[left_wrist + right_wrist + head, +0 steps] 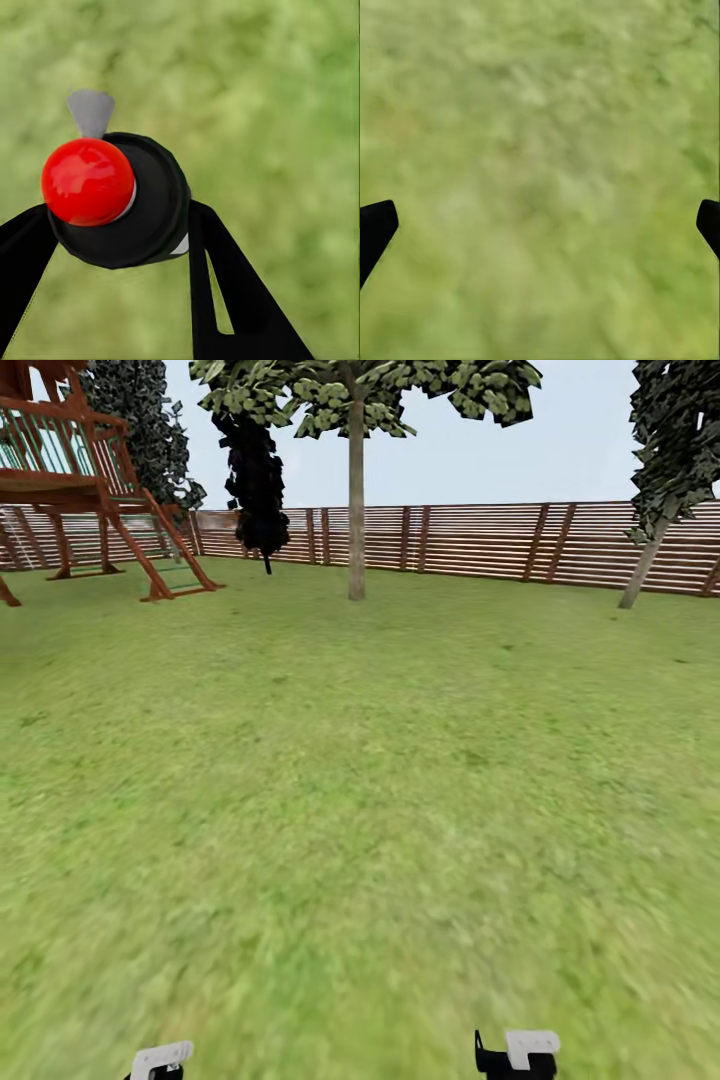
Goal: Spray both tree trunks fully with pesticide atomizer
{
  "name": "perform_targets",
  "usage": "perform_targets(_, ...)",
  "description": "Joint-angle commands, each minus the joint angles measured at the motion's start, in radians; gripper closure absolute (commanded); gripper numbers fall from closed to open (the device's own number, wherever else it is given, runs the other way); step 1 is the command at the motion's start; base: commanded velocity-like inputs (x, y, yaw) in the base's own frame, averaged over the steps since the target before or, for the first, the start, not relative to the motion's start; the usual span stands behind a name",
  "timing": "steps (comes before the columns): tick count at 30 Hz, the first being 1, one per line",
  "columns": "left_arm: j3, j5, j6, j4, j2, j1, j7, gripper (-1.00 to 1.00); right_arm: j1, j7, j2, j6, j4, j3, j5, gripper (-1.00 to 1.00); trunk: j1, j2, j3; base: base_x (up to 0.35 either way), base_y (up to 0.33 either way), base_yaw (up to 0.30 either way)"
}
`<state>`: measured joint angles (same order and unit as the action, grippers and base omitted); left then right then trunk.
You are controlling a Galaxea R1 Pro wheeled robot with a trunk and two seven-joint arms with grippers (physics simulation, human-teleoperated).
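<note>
In the left wrist view my left gripper (114, 225) is shut on the pesticide atomizer (142, 217), a round black body with a red ball (88, 181) on it and a grey nozzle (91, 111) behind. Below it lies the blurry green grass floor (285, 112). My right gripper (540, 221) is open over bare grass, its black fingertips (375, 225) far apart. Both arms' white ends (162, 1058) peek in at the head view's near edge. A tall tree (356, 400) with a straight bare trunk (356, 510) stands far ahead near the fence.
A brown slatted fence (480, 540) closes the lawn at the back. A wooden play tower with a ladder (90, 490) stands at the far left. A dark narrow tree (256, 480) and a leaning thin-trunked tree (648, 555) stand along the fence. Wide grass (360, 810) lies between.
</note>
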<state>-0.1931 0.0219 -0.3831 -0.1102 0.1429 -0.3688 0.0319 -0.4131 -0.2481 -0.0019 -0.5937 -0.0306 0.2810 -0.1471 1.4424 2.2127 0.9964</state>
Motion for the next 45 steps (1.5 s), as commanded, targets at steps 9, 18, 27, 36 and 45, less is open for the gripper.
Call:
perform_targets(9,-0.007,0.001,-0.003,0.001,0.0,-0.001,0.003,1.0,0.0,-0.002,-0.001,-0.002,0.0,0.009,-0.009,-1.0,0.0,0.0,0.001,0.339,0.0,0.017)
perform_targets(18,-0.006,0.001,-0.003,0.001,0.0,-0.001,0.003,1.0,0.0,-0.002,0.0,-0.003,0.0,0.009,-0.01,-1.0,0.0,0.0,0.001,0.339,0.0,0.0)
perform_targets(27,-0.006,0.002,-0.003,0.001,0.0,-0.001,0.003,1.0,0.0,-0.001,0.0,-0.003,0.0,0.009,-0.011,-1.0,0.0,0.0,0.001,0.339,0.0,0.0)
perform_targets(36,-0.006,0.002,-0.003,0.001,0.0,-0.001,0.003,1.0,0.0,-0.001,0.0,-0.002,0.0,0.009,-0.011,-1.0,0.0,0.0,0.001,0.339,0.0,0.0)
perform_targets(45,-0.006,0.002,-0.003,0.001,0.0,-0.001,0.003,1.0,0.0,-0.001,0.0,-0.002,0.0,0.009,-0.011,-1.0,0.0,0.0,0.001,0.339,0.0,0.0)
